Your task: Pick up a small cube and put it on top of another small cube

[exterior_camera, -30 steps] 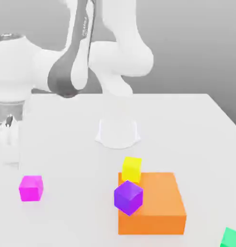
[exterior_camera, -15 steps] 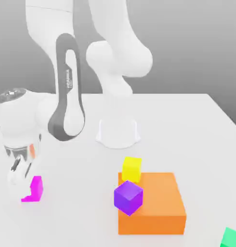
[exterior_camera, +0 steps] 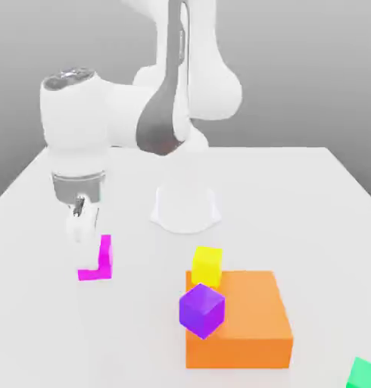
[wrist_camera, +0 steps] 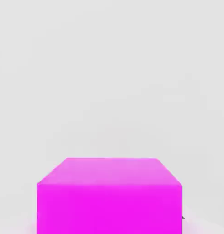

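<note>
Toward the exterior view's left, my pincer (exterior_camera: 83,235) is closed on the magenta cube (exterior_camera: 106,258), held above the counter (exterior_camera: 279,204). Smooth, plain sides suggest something light, stiff and perhaps slippery; I would grip two opposite faces squarely, at mid-height.

matt magenta cube (exterior_camera: 106,261), smooth pale tabletop (exterior_camera: 279,204)
</note>
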